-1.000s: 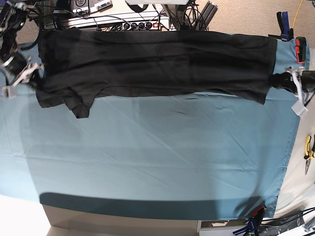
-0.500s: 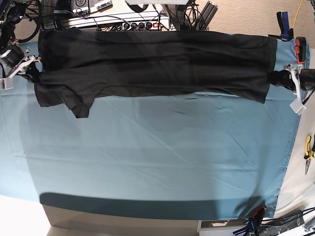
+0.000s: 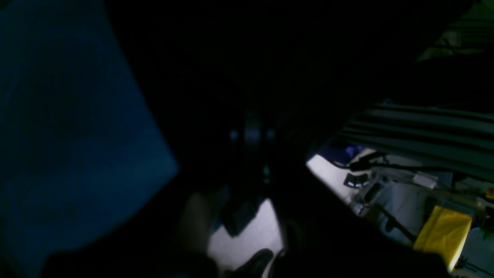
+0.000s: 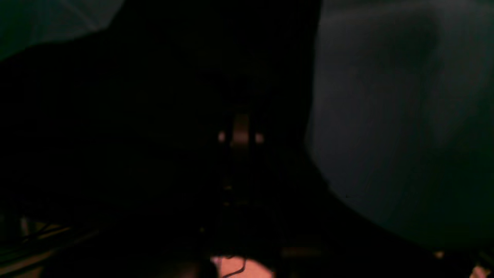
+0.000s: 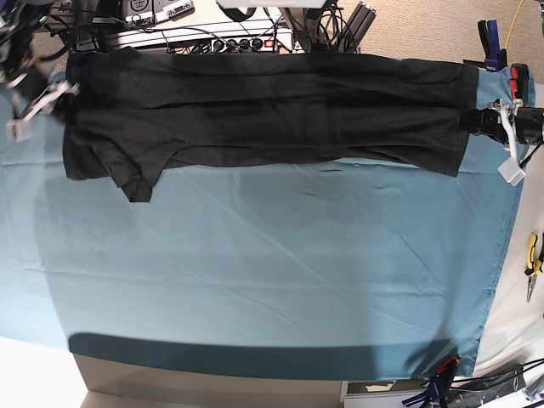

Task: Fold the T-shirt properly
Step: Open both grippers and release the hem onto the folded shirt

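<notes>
T-shirt: stretched flat along far edge of teal tabletop, one sleeve poking toward near side.
Left tool: pinched on one end.
Right tool: pinched on other end.
Change: both ends carried farther back than a second ago; lengthwise fold advancing.

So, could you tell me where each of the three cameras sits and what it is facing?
Base: overhead, looking down on the T-shirt stretched across the teal cloth; left gripper at one end, right gripper at the other.
Left wrist: on the left arm, facing dark shirt fabric; gripper only dimly visible.
Right wrist: on the right arm, nearly black, filled by fabric.
Shared: the T-shirt and teal cloth appear in all three views.
</notes>
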